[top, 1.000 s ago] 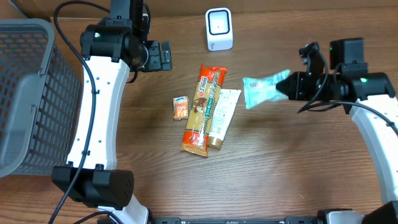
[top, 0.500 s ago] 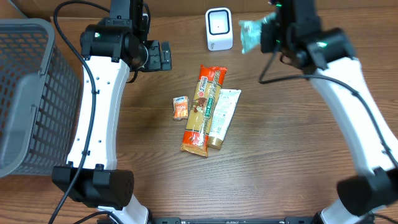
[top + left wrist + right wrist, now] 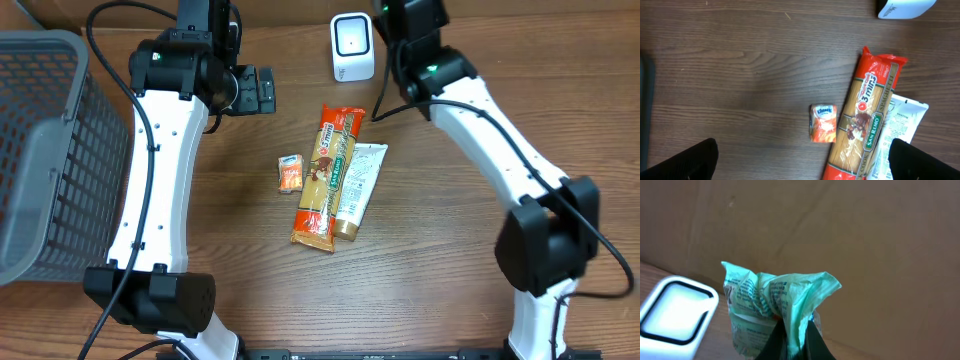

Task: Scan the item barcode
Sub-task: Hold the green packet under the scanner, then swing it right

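since the barcode likely has to face the scanner, the right gripper is clenched on the packet, holding it near the scanner's 1 o'clock, while the left gripper hangs released at the table's 10 o'clock.

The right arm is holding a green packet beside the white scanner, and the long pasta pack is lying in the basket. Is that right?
Not quite. The right gripper does hold the green packet beside the white scanner, but the pasta pack is not in the basket. The overhead view shows it lying on the table.
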`<state>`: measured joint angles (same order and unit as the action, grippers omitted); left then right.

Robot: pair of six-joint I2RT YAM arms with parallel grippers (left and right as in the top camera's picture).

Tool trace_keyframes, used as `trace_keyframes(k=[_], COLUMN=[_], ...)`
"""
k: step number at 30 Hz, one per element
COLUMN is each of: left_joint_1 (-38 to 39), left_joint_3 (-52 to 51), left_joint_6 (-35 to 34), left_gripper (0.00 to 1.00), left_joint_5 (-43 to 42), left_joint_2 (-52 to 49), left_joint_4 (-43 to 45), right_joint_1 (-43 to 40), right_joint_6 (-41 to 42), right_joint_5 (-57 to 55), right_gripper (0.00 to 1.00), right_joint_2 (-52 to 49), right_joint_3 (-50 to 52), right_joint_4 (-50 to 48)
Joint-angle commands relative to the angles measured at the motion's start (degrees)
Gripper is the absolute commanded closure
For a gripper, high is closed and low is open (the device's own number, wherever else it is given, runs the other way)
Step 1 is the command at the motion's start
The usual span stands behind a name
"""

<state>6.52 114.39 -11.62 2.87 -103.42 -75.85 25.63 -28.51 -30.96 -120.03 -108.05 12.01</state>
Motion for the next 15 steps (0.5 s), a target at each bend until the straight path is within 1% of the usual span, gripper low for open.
trace_keyframes(k=[1, 3, 4, 5, 8, 10, 15], left_joint_1=[-0.09, -0.09, -0.09, -0.09, -0.13, -0.13, -0.13], left_joint_3=[-0.17, -0.17, -0.17, -0.17, -0.17, -0.17, -0.17], left_joint_6=[-0.39, -0.39, -0.39, -0.39, -0.39, -0.39, -0.39], left_gripper=[0.0, 0.0, 0.0, 0.0, 0.0, 0.0, 0.0], left_joint_5=[0.52, 0.52, 0.52, 0.52, 0.52, 0.52, 0.52], left_joint_2=[-0.44, -0.44, -0.44, -0.44, -0.44, -0.44, -0.44], left_joint_4=[0.02, 0.0, 0.0, 0.0, 0.0, 0.0, 0.0], right_joint_1=[2.71, 4.09, 4.57, 5.38, 6.32, 6.71, 6.78], right_joint_6=[-13.51, -17.05, -20.04, -25.07, -32.94, -35.15, -35.01], right_joint_5=[-3.78, -7.34, -8.57, -10.56, -10.99, -10.95, -10.88], right_gripper=[0.96, 0.96, 0.96, 0.96, 0.96, 0.96, 0.96], right_joint_2=[-5.81, -8.76, -10.36, -12.74, -15.91, -16.74, -16.94], right_joint_3=[-1.05, -1.05, -1.05, -1.05, -1.05, -1.05, -1.05], right_joint_4=[-6.05, -12.26, -15.26, -20.85, -28.06, -29.55, -29.51])
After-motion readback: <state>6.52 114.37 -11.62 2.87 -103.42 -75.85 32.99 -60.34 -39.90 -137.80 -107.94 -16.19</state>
